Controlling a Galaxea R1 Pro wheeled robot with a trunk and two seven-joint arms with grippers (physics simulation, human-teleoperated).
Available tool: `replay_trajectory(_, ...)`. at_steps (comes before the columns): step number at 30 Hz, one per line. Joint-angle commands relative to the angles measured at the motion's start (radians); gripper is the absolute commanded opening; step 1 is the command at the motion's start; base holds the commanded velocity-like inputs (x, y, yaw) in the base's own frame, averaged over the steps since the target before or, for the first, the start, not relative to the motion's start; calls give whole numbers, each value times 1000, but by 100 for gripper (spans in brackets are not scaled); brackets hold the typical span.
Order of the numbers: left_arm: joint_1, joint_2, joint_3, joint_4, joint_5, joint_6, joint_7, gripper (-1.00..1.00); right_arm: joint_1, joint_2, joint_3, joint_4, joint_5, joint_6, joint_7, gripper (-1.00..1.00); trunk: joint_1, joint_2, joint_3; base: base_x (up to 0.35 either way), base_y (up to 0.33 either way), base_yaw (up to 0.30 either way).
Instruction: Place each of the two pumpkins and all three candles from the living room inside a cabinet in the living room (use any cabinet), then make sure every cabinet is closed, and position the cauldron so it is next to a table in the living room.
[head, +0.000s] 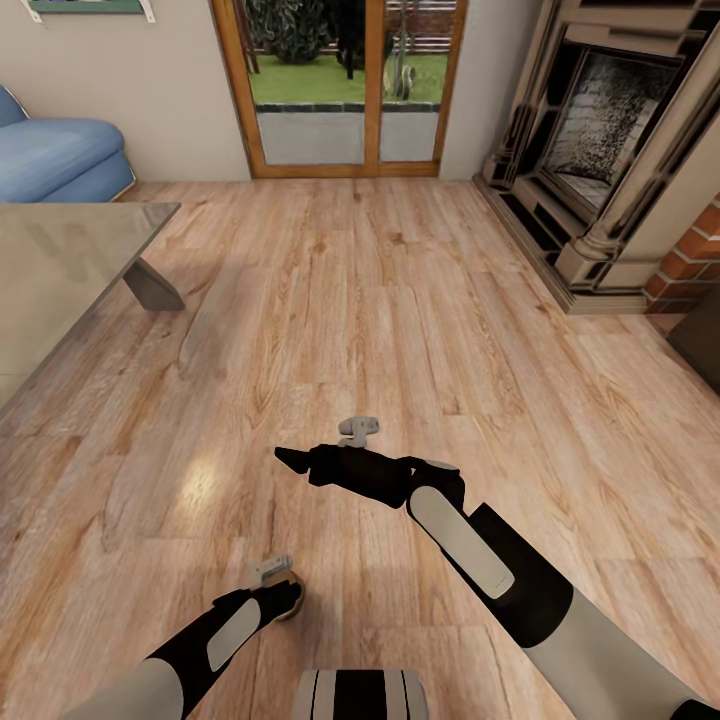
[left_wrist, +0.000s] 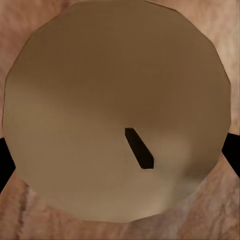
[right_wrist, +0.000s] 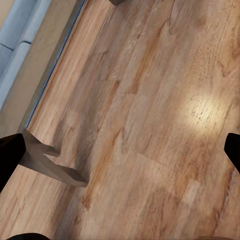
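Observation:
A pale tan candle (left_wrist: 100, 100) with a small dark wick sits right in front of the left wrist camera, seen from above. It spans the gap between the black fingertips (left_wrist: 4, 160) of my left gripper (left_wrist: 120, 160), which is shut on it. In the head view that gripper (head: 285, 600) hangs low over the wooden floor, pointing down. My right gripper (head: 288, 459) reaches out to the left above the floor, open and holding nothing, as the right wrist view (right_wrist: 120, 155) confirms. The glossy grey table (head: 60, 270) stands at the left. Pumpkins, cauldron and cabinet are out of view.
An angled grey table leg (head: 155, 285) (right_wrist: 50, 167) stands on the plank floor. A blue sofa (head: 60, 160) is at the far left, wood-framed glass doors (head: 345, 90) at the back, and a stone fireplace (head: 600, 150) on the right. A dark block (head: 700, 340) sits at the right edge.

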Motion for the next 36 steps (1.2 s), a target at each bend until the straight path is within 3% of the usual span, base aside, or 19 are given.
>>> replay_trajectory(1, 0, 1, -7, -3, 8, 1, 8, -100, -1, -1, 2, -1, -11, 0, -10, 100, 0, 0, -1, 0, 0, 0)
replay_trajectory(24, 0, 12, -5, -3, 9, 1, 7, -100, -1, -1, 2, -1, -10, 1, -10, 100, 0, 0, -1, 0, 0, 0)
replay_trajectory(36, 0, 23, 5, -3, 9, 5, 8, -100, -1, -1, 2, 1, -10, 0, -10, 100, -6, 2, 46, 0, 0, 0)
